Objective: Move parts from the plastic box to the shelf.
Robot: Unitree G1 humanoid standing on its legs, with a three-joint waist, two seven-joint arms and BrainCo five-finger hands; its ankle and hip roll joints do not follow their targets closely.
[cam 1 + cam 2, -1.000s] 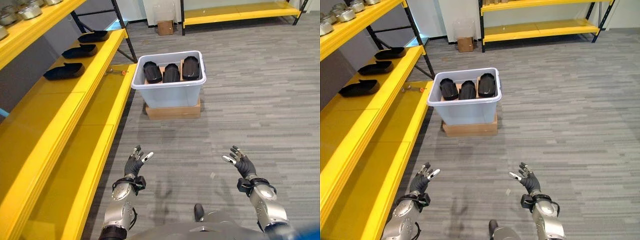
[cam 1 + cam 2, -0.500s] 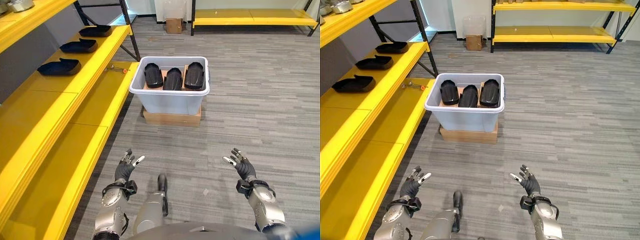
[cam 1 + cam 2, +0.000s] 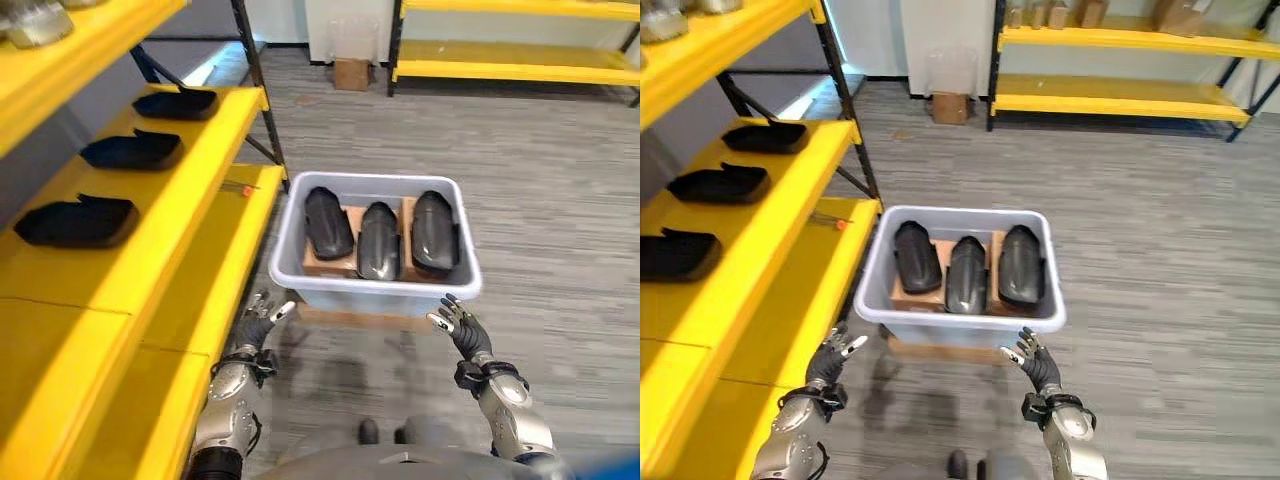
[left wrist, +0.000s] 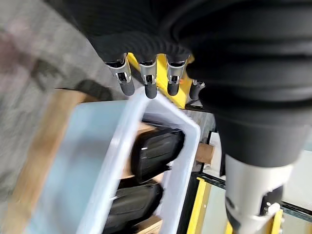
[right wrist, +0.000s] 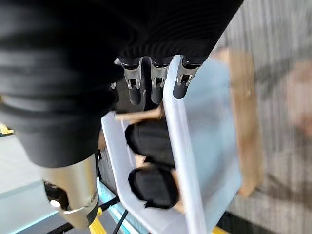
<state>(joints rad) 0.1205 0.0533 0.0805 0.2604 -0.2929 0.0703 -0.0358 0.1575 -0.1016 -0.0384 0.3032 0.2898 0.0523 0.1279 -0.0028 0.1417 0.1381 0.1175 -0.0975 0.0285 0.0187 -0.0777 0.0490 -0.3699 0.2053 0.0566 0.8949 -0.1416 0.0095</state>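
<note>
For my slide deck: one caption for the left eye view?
Both open hands, left hand and right hand, reach toward the plastic box holding three black parts.

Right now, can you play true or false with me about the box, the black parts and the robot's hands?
1. The plastic box holds three black parts. True.
2. The left hand is gripping a part. False: it is open and holds nothing, near the box's corner.
3. Black parts already lie on the yellow shelf. True: three lie there in a row.
4. The right hand is inside the box. False: it is open, just outside the near rim.
5. The box sits straight on the floor. False: it rests on a flat cardboard base.
</note>
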